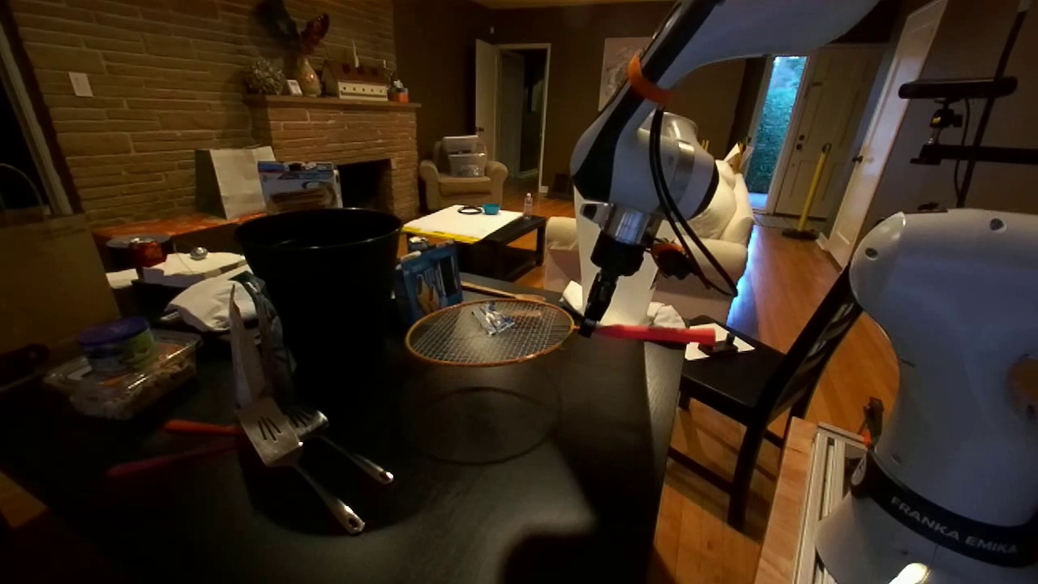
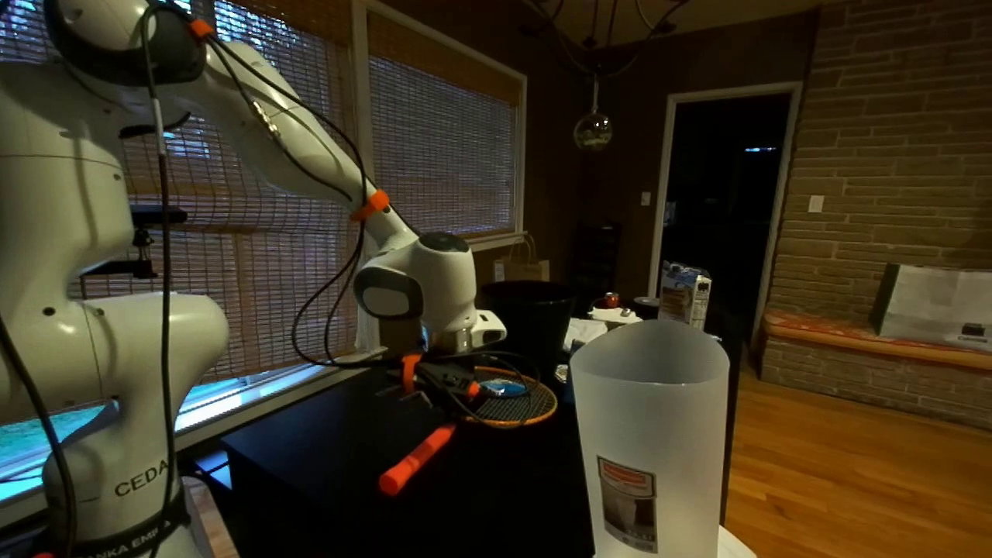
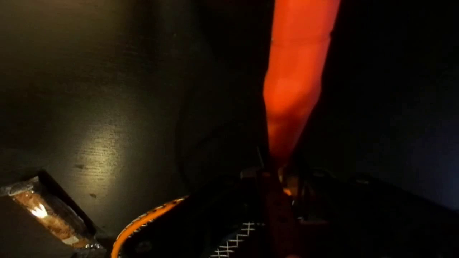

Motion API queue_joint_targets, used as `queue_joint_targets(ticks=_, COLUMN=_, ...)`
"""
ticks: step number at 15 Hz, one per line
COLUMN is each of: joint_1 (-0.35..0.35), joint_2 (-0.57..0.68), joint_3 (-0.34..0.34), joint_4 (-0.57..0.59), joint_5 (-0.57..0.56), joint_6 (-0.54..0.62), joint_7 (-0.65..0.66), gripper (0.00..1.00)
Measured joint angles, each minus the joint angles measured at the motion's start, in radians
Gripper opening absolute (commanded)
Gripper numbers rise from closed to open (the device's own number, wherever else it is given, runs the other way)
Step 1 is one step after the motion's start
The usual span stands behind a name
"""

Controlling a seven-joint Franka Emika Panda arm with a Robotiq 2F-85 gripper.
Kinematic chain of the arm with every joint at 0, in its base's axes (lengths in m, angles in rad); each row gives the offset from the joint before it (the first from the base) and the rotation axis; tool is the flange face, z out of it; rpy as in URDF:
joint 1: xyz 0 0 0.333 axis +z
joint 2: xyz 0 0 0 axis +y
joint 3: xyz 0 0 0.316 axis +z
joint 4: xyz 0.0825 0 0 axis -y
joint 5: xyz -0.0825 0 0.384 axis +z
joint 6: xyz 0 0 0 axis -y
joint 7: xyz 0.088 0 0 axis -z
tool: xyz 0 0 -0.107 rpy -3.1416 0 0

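An orange-rimmed racket with a red handle (image 1: 657,333) shows in both exterior views; the handle is also in an exterior view (image 2: 418,460) and fills the upper middle of the wrist view (image 3: 299,61). My gripper (image 1: 589,326) is shut on the racket near its throat, between strings and handle. The racket appears level and raised, with a dark ring on the table below its head. A shiny packet (image 1: 493,319) shows within the rim in both exterior views; I cannot tell whether it rests on the strings. In the wrist view the jaws (image 3: 279,173) are very dark.
A tall black bin (image 1: 320,292) stands on the dark table (image 1: 454,519), beside a blue box (image 1: 428,280). Metal spatulas (image 1: 272,434) and a clear food container (image 1: 130,377) are nearby. A translucent white bin (image 2: 651,442) stands near the table. A brown wrapped packet (image 3: 53,216) shows left of the rim.
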Motion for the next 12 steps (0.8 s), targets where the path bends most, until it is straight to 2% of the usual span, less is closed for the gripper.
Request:
queue_joint_targets(ticks=4, joint_1=0.205, joint_2=0.183, joint_3=-0.245, joint_4=0.024, joint_5=0.089, joint_6=-0.225, joint_7=-0.02, gripper=0.03)
queue_joint_targets(ticks=6, joint_1=0.264, joint_2=0.291, joint_3=-0.333, joint_4=0.023, joint_5=0.091, joint_6=-0.337, joint_7=-0.018, gripper=0.03)
queue_joint_targets(ticks=9, joint_1=0.271, joint_2=0.445, joint_3=-0.38, joint_4=0.012, joint_5=0.089, joint_6=-0.466, joint_7=-0.018, gripper=0.03)
queue_joint_targets(ticks=12, joint_1=0.271, joint_2=0.553, joint_3=-0.399, joint_4=0.0, joint_5=0.085, joint_6=-0.539, joint_7=-0.016, gripper=0.03)
